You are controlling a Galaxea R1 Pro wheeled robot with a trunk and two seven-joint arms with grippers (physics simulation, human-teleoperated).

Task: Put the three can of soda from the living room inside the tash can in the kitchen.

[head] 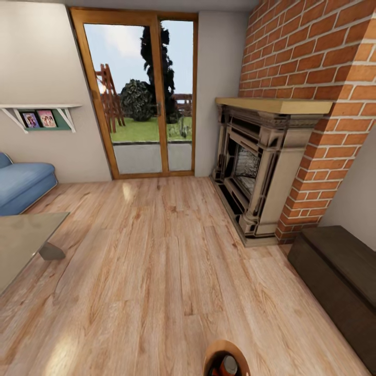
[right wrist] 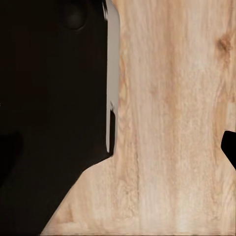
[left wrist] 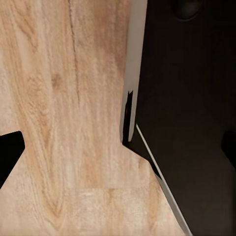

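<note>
I am in the living room, over the warm wood floor (head: 156,261). At the bottom edge of the head view sits the round mouth of the tash can (head: 211,357), glossy brown inside, close under my trunk. Something orange with a dark part, seemingly a can of soda (head: 230,366), lies inside it, mostly cut off by the picture's edge. My left gripper (left wrist: 118,150) hangs over bare floorboards with its dark fingertips (left wrist: 9,150) far apart, open and empty. My right gripper (right wrist: 118,147) is open too, with nothing between its fingers (right wrist: 229,147).
A blue sofa (head: 21,183) and a glass-topped low table (head: 21,243) stand at the left. The stone fireplace (head: 256,172) and brick chimney (head: 324,78) fill the right, with a dark wooden chest (head: 339,282) in front. Wood-framed glass doors (head: 141,94) are straight ahead. My dark base (left wrist: 187,123) shows beside both grippers.
</note>
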